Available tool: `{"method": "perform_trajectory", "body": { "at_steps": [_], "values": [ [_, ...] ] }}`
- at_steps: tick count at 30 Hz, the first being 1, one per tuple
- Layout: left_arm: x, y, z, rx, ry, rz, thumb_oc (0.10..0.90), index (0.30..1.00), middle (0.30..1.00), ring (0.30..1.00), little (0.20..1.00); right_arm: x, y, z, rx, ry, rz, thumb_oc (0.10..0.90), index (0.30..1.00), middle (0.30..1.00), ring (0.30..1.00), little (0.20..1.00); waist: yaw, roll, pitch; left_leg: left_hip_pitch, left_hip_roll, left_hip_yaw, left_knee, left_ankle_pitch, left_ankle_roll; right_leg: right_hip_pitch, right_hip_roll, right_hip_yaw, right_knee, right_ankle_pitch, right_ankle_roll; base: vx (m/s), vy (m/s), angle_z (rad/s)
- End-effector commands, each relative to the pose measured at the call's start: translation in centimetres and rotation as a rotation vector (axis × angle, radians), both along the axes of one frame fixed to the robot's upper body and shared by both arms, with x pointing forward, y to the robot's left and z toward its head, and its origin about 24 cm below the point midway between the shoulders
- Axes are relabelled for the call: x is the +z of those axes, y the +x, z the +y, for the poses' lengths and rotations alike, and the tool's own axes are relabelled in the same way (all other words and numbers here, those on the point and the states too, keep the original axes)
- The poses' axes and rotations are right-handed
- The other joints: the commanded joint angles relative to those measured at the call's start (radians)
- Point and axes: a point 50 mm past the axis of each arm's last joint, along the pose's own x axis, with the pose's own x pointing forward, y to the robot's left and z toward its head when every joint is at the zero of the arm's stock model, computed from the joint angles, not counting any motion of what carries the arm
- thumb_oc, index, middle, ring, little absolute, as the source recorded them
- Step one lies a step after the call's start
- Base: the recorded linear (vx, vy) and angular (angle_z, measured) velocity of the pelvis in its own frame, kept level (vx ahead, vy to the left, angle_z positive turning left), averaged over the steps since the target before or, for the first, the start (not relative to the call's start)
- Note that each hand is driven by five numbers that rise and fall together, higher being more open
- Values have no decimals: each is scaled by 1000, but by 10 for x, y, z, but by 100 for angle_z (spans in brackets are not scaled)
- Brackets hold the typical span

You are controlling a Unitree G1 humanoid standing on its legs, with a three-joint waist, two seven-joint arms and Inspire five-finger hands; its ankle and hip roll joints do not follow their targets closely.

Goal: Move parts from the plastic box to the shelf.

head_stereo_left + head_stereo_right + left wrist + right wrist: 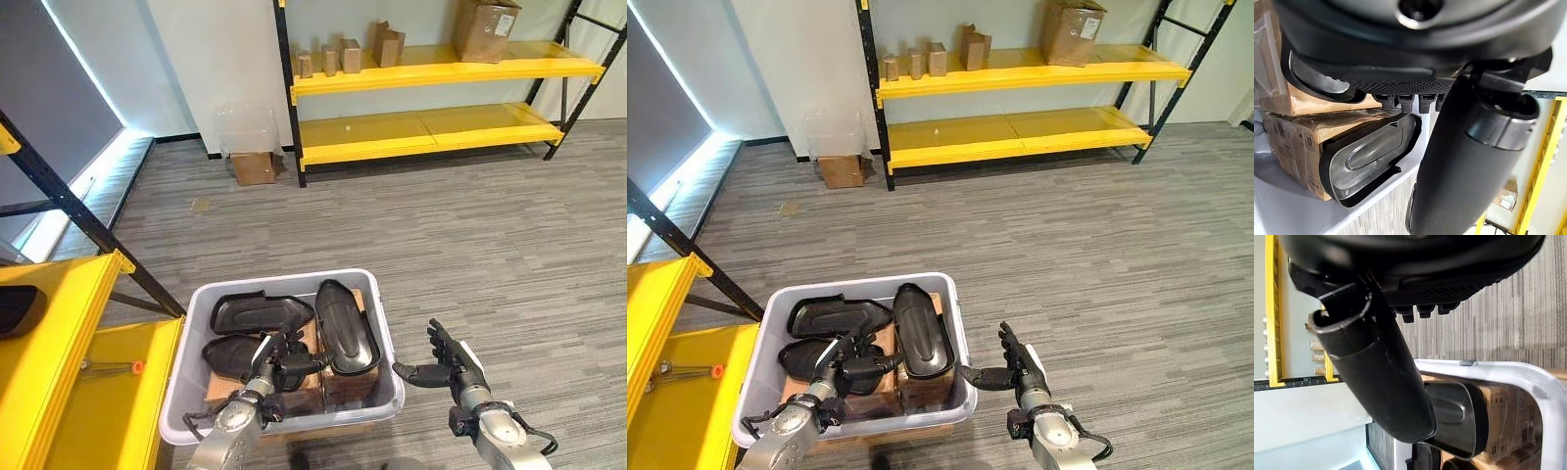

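1. Left eye view, container: plastic box [387, 370], pale grey, on a brown support directly before the robot; cardboard cartons [345, 384] line its bottom.
2. Contents: three black moulded parts; long part [345, 326] on the box's right side, long axis running away from the robot, hollow side up; flat part [257, 312] at the rear left; a third dark part [227, 356] at the front left.
3. Left hand [277, 357]: inside the box, over the front-left part and just beside the near end of the long part; fingers extended forward, thumb stretched toward the long part; contact with either part cannot be told; nothing held.
4. Right hand [446, 360]: outside the box, just beside its right wall; fingers spread and raised, thumb pointing at the wall; holding nothing.
5. Governing relation: the long part lies ahead and to the right of the left hand, and across the wall to the left of the right hand; the left hand is judged nearer, being already within the rim.
6. Destination: near yellow shelf [108, 387] at the robot's left, beside the box; far yellow shelf [431, 61] across the floor, holding brown boxes [484, 27].
7. Status: judged early; three parts in the box, another black part on the near left shelf.
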Motion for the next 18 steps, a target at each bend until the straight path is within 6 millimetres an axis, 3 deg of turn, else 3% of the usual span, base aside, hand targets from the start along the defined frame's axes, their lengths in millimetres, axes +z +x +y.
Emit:
{"method": "perform_trajectory", "body": {
  "at_steps": [1,7,11,18],
  "values": [
    [47,25,12,16,-3,-267,900,1000,1000,1000,1000,62,34,-2,27,-40,-341,900,1000,1000,1000,1000,13,-52,-44,81,115,-24,-36,-1,-69,106,-129,6,-341,372,79,22,-63,-17],
    [44,22,12,7,-4,-257,900,1000,1000,1000,1000,74,41,-6,73,-125,-383,900,1000,1000,1000,1000,19,-46,-48,84,119,-34,-72,14,-76,126,-131,-26,-364,358,75,19,-28,9],
    [42,19,12,-10,2,-247,900,1000,1000,1000,1000,91,52,-2,146,-192,-446,900,1000,1000,1000,1000,32,-46,-48,80,117,-48,-84,14,-77,142,-133,-50,-374,351,72,14,-16,17],
    [39,14,18,-1,12,-228,900,1000,1000,1000,1000,102,67,5,254,-288,-460,900,1000,1000,1000,1000,59,-53,-43,72,112,-71,-93,3,-74,162,-138,-87,-389,338,70,12,1,17]
  ]
}}
